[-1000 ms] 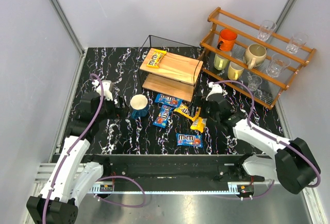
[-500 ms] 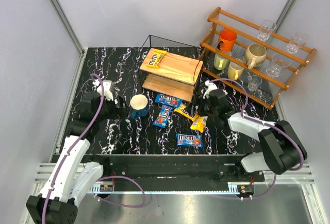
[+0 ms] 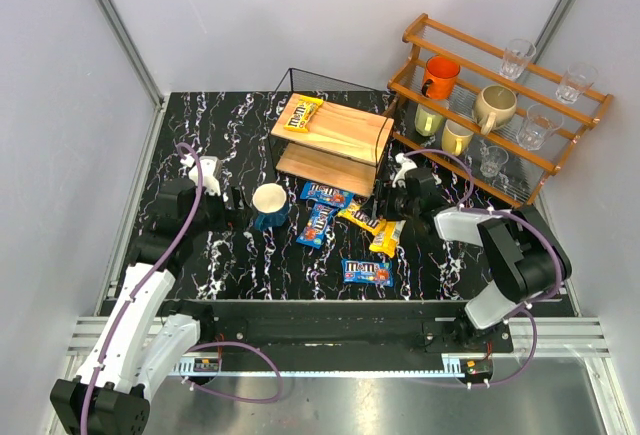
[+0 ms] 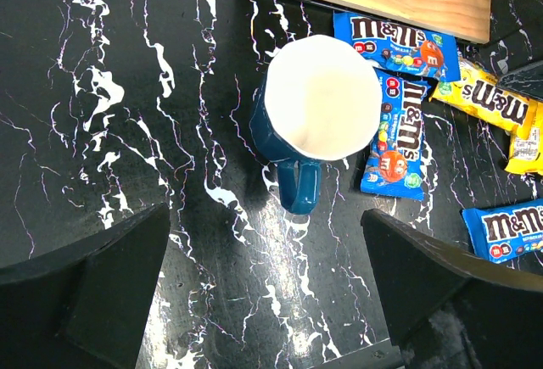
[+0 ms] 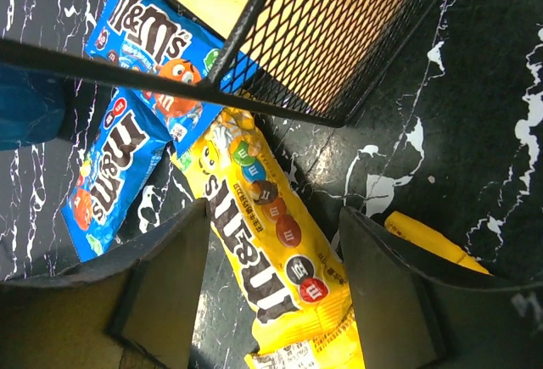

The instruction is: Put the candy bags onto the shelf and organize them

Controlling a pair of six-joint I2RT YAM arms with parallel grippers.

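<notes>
Down low, right hand [image 5: 273, 216] astride yellow candy bag [image 5: 265, 254], jaws apart.

shelf [image 3: 345, 133]: 2-tier, wood boards, blk wire frame.
yel bag [image 3: 301, 113]: laid flat on top tier.
other bags [image 3: 367, 272]: 3 blue, 2 yel, strewn on tabletop [image 3: 250, 125] in front.

A glossy yellow M&M's packet [image 5: 273, 260] lies slantwise on the black, white-veined marble desk [image 5: 475, 89], between dark jaws that stand apart on either side of it. To its left lie a blue M&M's packet [image 5: 157, 42] and a second blue packet [image 5: 106, 182]. Above stands the black wire-mesh shelf [image 5: 339, 38].
</notes>
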